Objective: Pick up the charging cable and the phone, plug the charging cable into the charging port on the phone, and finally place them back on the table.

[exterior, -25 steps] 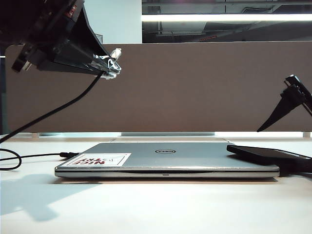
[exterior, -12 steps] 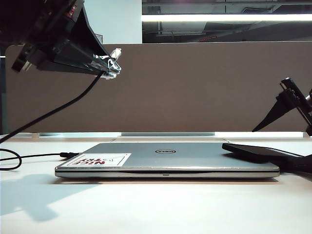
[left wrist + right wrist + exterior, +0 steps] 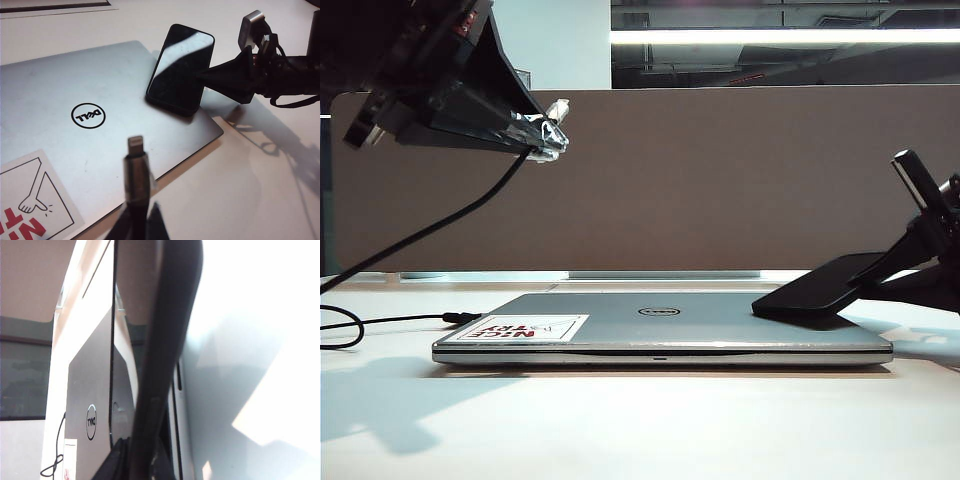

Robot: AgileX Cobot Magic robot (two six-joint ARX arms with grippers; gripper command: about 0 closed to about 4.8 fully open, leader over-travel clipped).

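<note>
While your left claw (image 3: pixel 552 140) is holding the charging cable (image 3: pixel 136 165) aloft at far left, your right claw (image 3: pixel 220 80) is pinching the phone (image 3: pixel 180 67), tilting it off the laptop (image 3: pixel 660 325); next, lift and align.

front table (image 3: pixel 640 430): open | centre: laptop (image 3: pixel 660 330) | rear: divider (image 3: pixel 700 180)

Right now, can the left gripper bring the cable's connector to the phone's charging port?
Probably yes: the left gripper, shut on the charging cable, has open air toward the phone, which the right gripper grips, tilted on the Dell laptop.
</note>
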